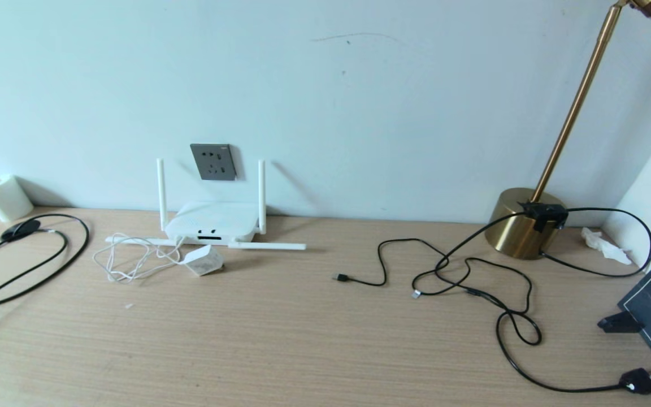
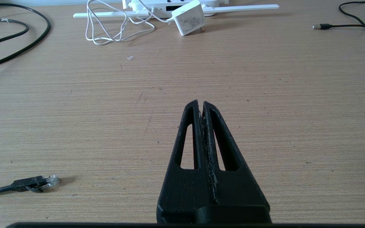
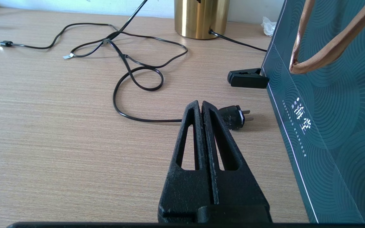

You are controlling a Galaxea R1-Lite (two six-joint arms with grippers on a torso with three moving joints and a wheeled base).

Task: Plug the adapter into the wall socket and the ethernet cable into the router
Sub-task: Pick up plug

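On the far left part of the worktop (image 1: 303,339), against the wall, the adapter (image 1: 204,260) lies tipped on its side just in front of the router (image 1: 211,223), its thin white cord (image 1: 127,260) looped beside it, and the wall socket (image 1: 213,161) sits on the wall directly above the router. Seen from the left wrist, the left end effector (image 2: 200,104) is closed and empty, low over bare wood, and the adapter (image 2: 188,17) lies well ahead of it along almost the same line the fingers point, its prongs facing sideways rather than toward the wall. The clear clip plug of the ethernet cable (image 2: 43,182) rests near that same end effector, off to one side, its long axis running across the fingers' direction. The right end effector (image 3: 200,104), also closed and holding nothing, hovers beside a dark paper bag (image 3: 334,126) and a black lamp plug (image 3: 233,117), well apart from both task things. The left arm looks the nearer one for either pickup; the adapter probably needs turning before its prongs can meet the socket.
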